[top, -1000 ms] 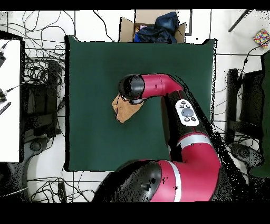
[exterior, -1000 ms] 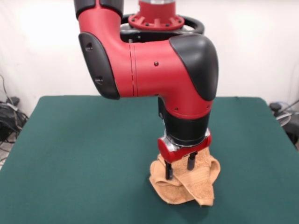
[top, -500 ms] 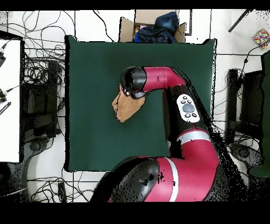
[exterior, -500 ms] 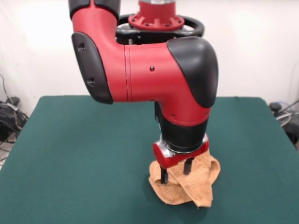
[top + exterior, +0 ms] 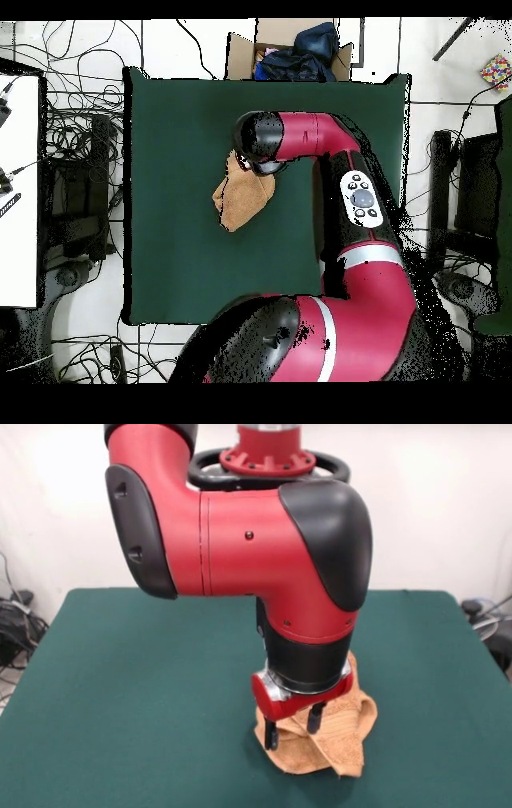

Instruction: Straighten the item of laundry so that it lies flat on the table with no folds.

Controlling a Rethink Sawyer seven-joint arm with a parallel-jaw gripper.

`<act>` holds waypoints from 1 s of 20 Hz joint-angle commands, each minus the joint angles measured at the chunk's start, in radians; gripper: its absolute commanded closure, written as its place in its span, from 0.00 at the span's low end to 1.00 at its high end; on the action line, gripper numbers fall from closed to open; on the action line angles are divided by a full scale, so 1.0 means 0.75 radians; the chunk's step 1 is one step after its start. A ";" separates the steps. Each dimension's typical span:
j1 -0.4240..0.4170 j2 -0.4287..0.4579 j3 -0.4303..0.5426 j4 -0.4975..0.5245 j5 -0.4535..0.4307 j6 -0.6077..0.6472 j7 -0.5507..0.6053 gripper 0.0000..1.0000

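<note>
The item of laundry (image 5: 324, 746) is an orange-tan washcloth lying bunched in thick folds on the green table (image 5: 128, 688), right of the middle and close to the front edge. My gripper (image 5: 293, 729) hangs straight down over the cloth's left part. It is open, with its two dark fingers (image 5: 271, 735) spread apart and low against the folds. One flap of cloth shows higher up, beside the wrist on the right. In the overhead view the washcloth (image 5: 238, 203) lies crumpled just below the arm's black-capped wrist, which hides the gripper.
The bulky red arm (image 5: 240, 536) fills the space above the table's middle. In the overhead view a cardboard box (image 5: 288, 52) with dark clothing sits past the table's top edge. Cables (image 5: 70, 150) and equipment crowd the floor on the left.
The arm has swung toward the camera and a little left in the front view, taking the open fingers to the cloth's near-left part. The cloth's far flap now shows higher beside the wrist.
</note>
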State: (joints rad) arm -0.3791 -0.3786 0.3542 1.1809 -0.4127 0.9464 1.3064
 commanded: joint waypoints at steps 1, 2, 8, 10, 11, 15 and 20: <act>0.011 0.010 0.013 -0.001 0.024 0.081 0.041 0.00; 0.010 0.011 0.013 0.004 0.024 0.075 0.040 0.00; 0.005 0.018 0.017 0.009 0.025 0.055 0.043 0.00; 0.012 0.028 0.019 -0.022 0.028 0.070 0.046 0.00; 0.015 0.020 0.019 -0.023 0.031 0.078 0.050 0.00; 0.017 0.020 0.019 -0.029 0.034 0.078 0.056 0.00; 0.057 0.055 0.002 -0.107 0.034 0.116 0.111 0.00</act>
State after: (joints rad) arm -0.3755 -0.3673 0.3541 1.1527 -0.4127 0.9475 1.3064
